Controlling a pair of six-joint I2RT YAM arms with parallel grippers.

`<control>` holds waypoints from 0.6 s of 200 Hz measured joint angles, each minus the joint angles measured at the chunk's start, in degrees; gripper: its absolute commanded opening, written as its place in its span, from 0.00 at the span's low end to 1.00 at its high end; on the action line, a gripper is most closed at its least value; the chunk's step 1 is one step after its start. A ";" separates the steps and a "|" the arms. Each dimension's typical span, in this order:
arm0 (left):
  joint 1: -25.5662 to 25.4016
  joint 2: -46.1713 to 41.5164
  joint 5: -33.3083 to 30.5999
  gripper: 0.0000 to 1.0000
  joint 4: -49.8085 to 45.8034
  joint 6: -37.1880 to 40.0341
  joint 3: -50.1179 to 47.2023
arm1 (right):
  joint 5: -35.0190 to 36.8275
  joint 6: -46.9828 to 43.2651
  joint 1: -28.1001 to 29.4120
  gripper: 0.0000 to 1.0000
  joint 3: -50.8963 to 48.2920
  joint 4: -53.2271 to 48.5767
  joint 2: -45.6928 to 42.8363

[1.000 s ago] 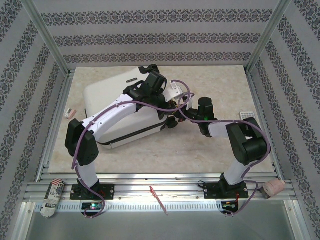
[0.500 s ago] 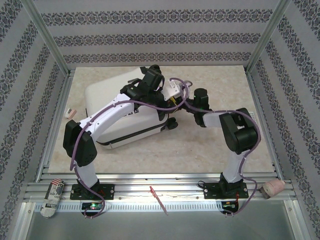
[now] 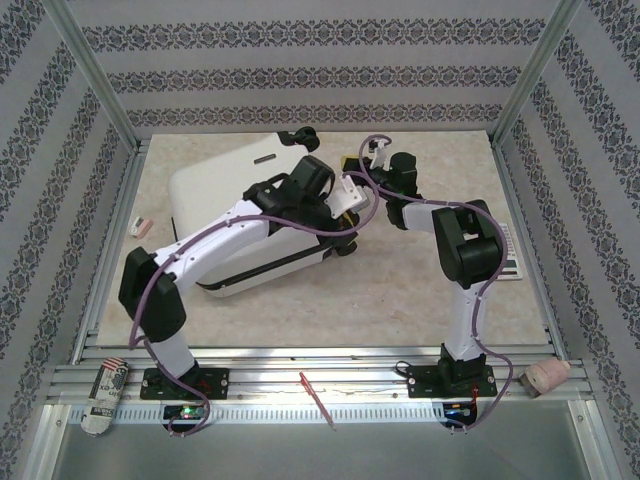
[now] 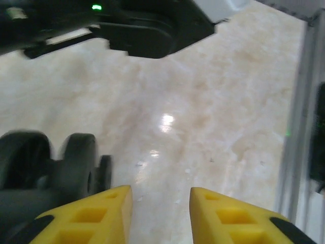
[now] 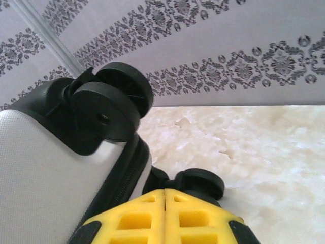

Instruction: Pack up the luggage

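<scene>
White luggage (image 3: 215, 185) closed and flat on the desk (image 3: 400, 290), left of centre toward the far wall, black wheels (image 5: 109, 109) at its right end. Left fingers (image 4: 119, 208) spread, nothing between them, high over bare desk just right of the wheels. Right fingers (image 5: 164, 213) pressed together, pinching nothing, at the wheeled end. Luggage to their left, one wheel just beyond the tips.

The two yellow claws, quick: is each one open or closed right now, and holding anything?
Left gripper: open, nothing in the gap.
Right gripper: closed tight, holding nothing.
</scene>
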 measured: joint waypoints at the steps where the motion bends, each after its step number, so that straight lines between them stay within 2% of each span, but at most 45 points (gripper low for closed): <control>1: -0.02 -0.17 -0.33 0.55 0.07 -0.17 -0.09 | 0.00 0.02 -0.04 0.02 0.00 0.00 0.00; 12: 0.74 -3.04 -5.51 0.64 0.94 -3.26 -1.25 | -0.17 0.50 -0.68 0.05 -0.09 -0.07 -0.07; 22: 2.93 -5.90 -9.92 0.71 1.11 -6.62 -2.21 | -0.61 1.11 -1.16 0.13 -0.20 -0.17 -0.22; 32: 6.34 -8.85 -13.88 0.72 1.25 -10.16 -3.48 | -1.11 1.92 -1.66 0.19 -0.57 -0.24 -0.63; 57: 17.14 -16.15 -22.25 0.76 1.14 -19.80 -8.31 | -2.73 3.76 -2.51 0.48 -1.36 -1.44 -2.67; 81: 27.02 -23.61 -26.75 0.78 0.79 -28.20 -16.24 | -4.96 5.22 -2.80 0.69 -1.44 -2.03 -5.27; 98: 32.83 -28.65 -28.55 0.79 0.09 -33.00 -21.94 | -7.06 7.23 -2.80 0.78 -1.44 -1.97 -6.93; 120: 38.93 -33.00 -29.92 0.80 -0.63 -37.59 -26.88 | -10.71 9.44 -2.69 0.83 -1.42 -1.86 -8.07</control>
